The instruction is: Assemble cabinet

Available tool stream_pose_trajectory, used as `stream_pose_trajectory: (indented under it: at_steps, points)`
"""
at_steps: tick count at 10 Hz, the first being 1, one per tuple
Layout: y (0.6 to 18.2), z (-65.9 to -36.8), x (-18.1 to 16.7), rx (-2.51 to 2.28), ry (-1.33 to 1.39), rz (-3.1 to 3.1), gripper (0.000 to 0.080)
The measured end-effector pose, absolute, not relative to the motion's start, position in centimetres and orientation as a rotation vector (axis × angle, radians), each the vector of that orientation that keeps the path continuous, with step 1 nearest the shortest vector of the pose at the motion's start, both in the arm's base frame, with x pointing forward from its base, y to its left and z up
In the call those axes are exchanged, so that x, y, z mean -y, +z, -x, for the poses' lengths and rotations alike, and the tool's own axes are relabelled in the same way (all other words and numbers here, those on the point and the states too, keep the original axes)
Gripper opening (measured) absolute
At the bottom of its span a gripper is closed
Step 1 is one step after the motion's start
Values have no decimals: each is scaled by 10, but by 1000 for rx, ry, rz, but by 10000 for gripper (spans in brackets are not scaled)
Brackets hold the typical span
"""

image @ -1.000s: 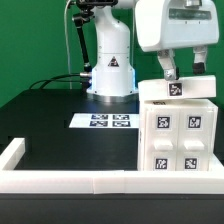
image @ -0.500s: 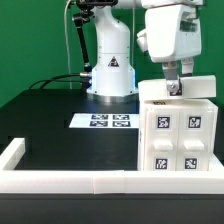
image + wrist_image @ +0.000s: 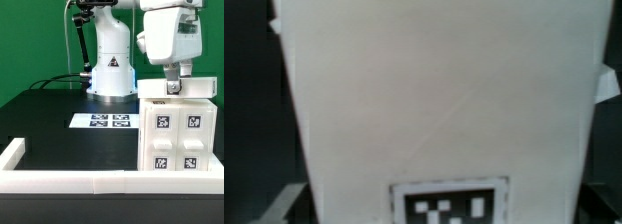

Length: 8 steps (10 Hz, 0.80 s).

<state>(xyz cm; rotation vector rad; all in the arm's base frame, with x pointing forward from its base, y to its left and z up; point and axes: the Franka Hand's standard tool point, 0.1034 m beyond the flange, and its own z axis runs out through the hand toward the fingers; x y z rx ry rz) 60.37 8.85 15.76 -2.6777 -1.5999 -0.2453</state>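
Observation:
The white cabinet body (image 3: 178,135) stands upright at the exterior view's right, its front showing several square tags. A white top panel (image 3: 200,90) lies across its top. My gripper (image 3: 175,88) comes straight down onto this panel, with its fingers closed on the panel's two sides. In the wrist view the same white panel (image 3: 438,100) fills the picture, with one tag (image 3: 450,205) between the fingers. A dark fingertip (image 3: 283,206) shows at one side of it.
The marker board (image 3: 103,122) lies flat on the black table, in front of the arm's white base (image 3: 110,70). A low white rim (image 3: 60,180) edges the table's front and the exterior view's left. Cables hang behind the base.
My gripper has barely shifted sideways over the top panel and now covers its tag. Since the earlier pictures it has come down a little and closed on the panel.

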Motion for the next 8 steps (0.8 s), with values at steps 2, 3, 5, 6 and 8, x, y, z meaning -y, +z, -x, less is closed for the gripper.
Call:
stream_pose_trajectory:
  at_steps: [2,3,5,6,8]
  points:
    - [157,-604,-87,1392,-242,2777,557]
    - [157,-603,-87,1219,-239,2846,557]
    - [157,-603,-88,905,-230,2944,558]
    - [157,-603,-88,740,-225,2982,558]
    - [158,-604,-90,384,-217,3031,560]
